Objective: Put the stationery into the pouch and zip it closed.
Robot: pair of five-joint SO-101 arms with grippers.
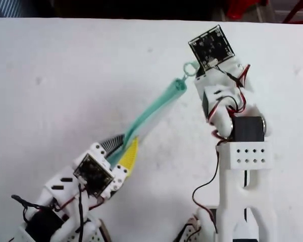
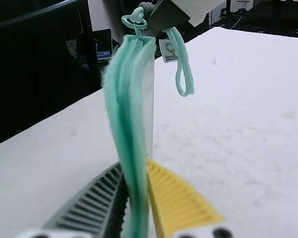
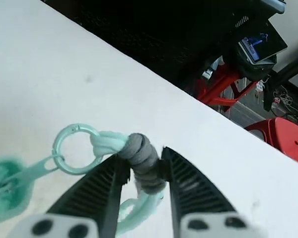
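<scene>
A mint-green zip pouch [image 1: 151,113] hangs stretched in the air between my two arms, slanting from lower left to upper right over the white table [image 1: 65,80]. My left gripper [image 1: 122,147], with one grey and one yellow finger, is shut on the pouch's lower end [image 2: 131,198]. My right gripper [image 3: 141,168] is shut on the grey knot [image 3: 143,161] of the zipper's cord pull, next to the mint ring [image 3: 74,148]. The ring [image 1: 190,68] and a cord loop [image 2: 184,69] hang at the pouch's far end. The zipper line [image 2: 126,114] looks shut along what I see.
The right arm's white body [image 1: 245,166] with red and black wires fills the right side of the table. Beyond the table's far edge are dark furniture and red chair parts [image 3: 283,134].
</scene>
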